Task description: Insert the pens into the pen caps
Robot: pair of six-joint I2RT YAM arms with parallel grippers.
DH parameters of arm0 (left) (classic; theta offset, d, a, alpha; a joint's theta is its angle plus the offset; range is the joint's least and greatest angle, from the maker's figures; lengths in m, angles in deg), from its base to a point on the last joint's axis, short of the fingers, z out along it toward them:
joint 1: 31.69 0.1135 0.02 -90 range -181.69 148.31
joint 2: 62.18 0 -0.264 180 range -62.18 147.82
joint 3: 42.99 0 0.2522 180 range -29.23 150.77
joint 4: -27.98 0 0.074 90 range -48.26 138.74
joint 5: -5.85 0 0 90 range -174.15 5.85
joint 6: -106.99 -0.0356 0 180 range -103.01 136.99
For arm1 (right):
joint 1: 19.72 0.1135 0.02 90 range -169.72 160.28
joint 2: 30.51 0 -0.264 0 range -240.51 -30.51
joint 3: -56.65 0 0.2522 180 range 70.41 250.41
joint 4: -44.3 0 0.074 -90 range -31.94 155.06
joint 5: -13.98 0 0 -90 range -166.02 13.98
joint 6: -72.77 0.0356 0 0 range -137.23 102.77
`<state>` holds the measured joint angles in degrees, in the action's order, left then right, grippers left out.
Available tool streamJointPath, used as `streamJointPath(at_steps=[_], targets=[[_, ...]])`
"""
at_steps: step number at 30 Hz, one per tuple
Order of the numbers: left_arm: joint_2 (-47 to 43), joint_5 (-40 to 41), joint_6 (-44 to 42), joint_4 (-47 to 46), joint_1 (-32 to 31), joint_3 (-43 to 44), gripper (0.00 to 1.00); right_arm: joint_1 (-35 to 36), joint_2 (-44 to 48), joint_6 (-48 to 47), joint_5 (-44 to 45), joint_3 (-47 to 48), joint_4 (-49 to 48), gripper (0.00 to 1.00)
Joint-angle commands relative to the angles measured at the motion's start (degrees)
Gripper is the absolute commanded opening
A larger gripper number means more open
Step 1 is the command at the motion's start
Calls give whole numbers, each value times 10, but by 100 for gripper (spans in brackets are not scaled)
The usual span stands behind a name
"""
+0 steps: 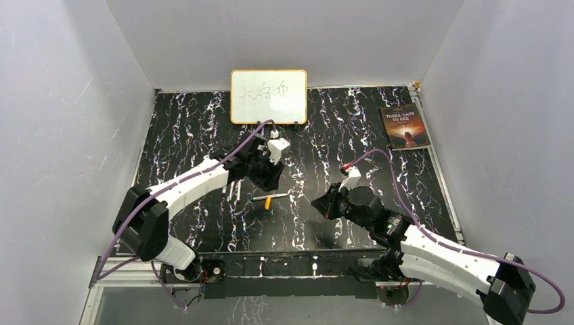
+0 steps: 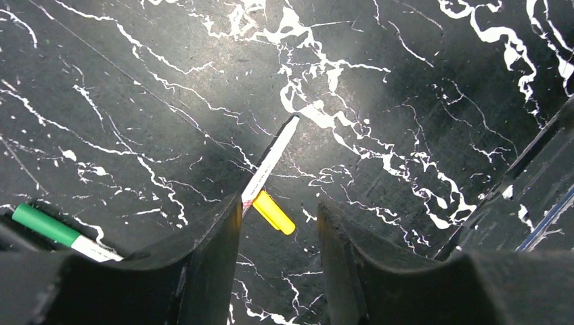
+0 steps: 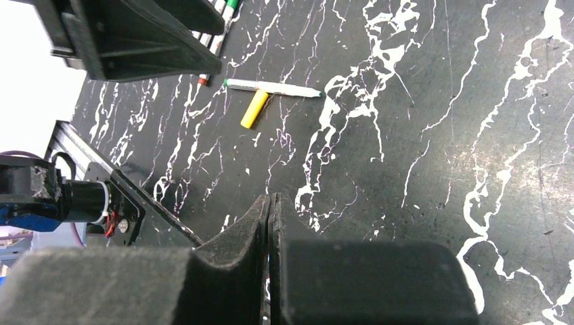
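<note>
A whitish pen [image 2: 271, 158] lies flat on the black marbled table, with a yellow pen cap [image 2: 274, 212] loose on the table beside its middle. My left gripper [image 2: 279, 208] hangs open just above them, nothing between its fingers. The top view shows the same pen [image 1: 271, 196] and yellow cap [image 1: 268, 202] below my left gripper [image 1: 268, 180]. A pen wearing a green cap [image 2: 49, 228] lies to the left, and more pens [image 3: 218, 27] are partly hidden behind the left gripper. My right gripper [image 3: 271, 201] is shut and empty, off to the right [image 1: 317, 203].
A small whiteboard [image 1: 268, 96] stands at the back of the table and a dark book [image 1: 405, 126] lies at the back right. White walls close in three sides. The arms' metal mounting rail [image 1: 291, 261] runs along the near edge.
</note>
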<state>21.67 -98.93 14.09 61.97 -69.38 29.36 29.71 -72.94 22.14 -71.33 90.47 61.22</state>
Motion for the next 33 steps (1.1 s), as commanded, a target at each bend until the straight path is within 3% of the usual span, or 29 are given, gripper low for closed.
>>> streamJointPath(at_steps=[1, 4, 16, 19, 33], targets=[[27, -48, -57, 9, -2, 36, 45, -1, 29, 3, 18, 5, 0, 0], [51, -19, -62, 11, -13, 47, 39, -1, 46, 4, 23, 4, 12, 0], [131, 13, -86, 22, -34, 57, 39, -2, 66, 3, 32, 4, 27, 0], [139, 5, -84, 14, -35, 46, 30, -2, 68, -1, 28, 4, 27, 0], [153, 24, -88, -1, -41, 3, 34, -2, 66, -1, 23, 4, 21, 0]])
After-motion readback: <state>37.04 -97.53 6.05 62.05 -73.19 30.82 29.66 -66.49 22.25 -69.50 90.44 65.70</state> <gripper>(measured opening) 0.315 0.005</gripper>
